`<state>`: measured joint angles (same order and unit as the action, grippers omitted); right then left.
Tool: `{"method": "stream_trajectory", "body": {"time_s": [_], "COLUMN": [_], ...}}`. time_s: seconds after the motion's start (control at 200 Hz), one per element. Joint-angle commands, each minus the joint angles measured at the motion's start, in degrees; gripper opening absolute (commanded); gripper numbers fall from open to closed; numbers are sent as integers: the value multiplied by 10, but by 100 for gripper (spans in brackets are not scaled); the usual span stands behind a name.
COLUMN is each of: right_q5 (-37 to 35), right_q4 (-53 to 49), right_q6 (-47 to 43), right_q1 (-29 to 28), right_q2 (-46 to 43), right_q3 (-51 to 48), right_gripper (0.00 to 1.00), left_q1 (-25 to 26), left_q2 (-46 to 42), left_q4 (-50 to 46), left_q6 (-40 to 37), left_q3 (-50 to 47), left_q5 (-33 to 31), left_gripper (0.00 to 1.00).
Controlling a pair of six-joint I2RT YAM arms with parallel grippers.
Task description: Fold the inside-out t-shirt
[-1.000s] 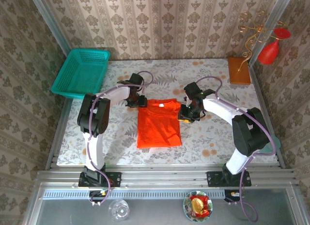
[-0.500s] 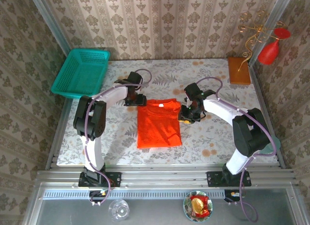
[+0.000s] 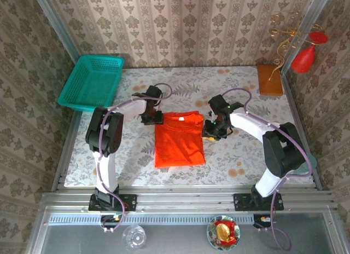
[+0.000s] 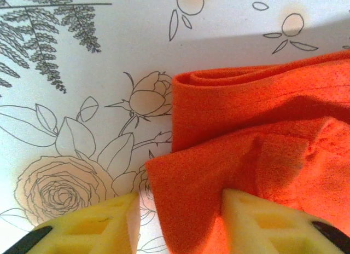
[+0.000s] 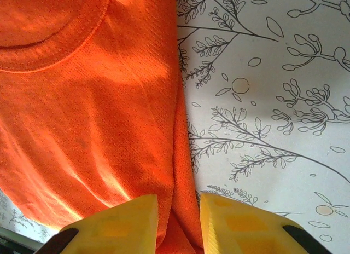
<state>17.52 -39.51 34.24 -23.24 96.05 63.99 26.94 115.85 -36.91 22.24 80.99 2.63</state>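
1. A teal plastic mesh basket (image 3: 90, 81) sits tilted at the far-left corner of the floral-printed desk (image 3: 246, 155), its mesh floor in plain sight.
2. On the grey ledge (image 3: 175, 221) in front of the arm bases, a small patterned dish (image 3: 210, 227) holds a red-and-gold wrapped piece (image 3: 224, 232). A clear glass cup (image 3: 134, 236) stands to its left, and I cannot tell what is in it.
3. The plain orange-red cloth t-shirt (image 3: 179, 139) lies flat in the middle of the desk between the two arms, folded into a narrow rectangle.
4. Its long axis runs from far to near, with the collar at the far end and the hem towards the arm bases.
5. The left gripper (image 4: 180, 202) is at the far-left corner of the t-shirt. Its jaws stand apart, one yellow finger on the desk and the other over the cloth, with the cloth edge between them.
6. The right gripper (image 5: 179, 202) is at the far-right edge, just beside the collar. Its jaws are part open, with a fold of that side edge between them.
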Motion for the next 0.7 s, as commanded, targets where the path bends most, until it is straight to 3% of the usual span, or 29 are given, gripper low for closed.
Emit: {"method": "stream_trajectory", "body": {"time_s": [0.0,0.175,0.545,0.695], "right_q5": [-6,-4,-41,-87], "right_q4": [-9,-8,-6,-13], "right_q6": [-1,-1,-11,-26], "right_q1": [-1,-1,3,13], "right_q2": [-11,-8,-3,24], "right_q3": [-7,-6,13,52], "right_gripper": [27,27,27,28], "left_q1": [25,42,44,37], "left_q2": [47,69,57,35], "left_q4": [0,-8,2,11], "left_q6": [-9,-12,-14,-14], "left_q3": [12,25,15,0], "left_q5": [1,-5,-3,12], "left_gripper": [39,34,9,8]}}
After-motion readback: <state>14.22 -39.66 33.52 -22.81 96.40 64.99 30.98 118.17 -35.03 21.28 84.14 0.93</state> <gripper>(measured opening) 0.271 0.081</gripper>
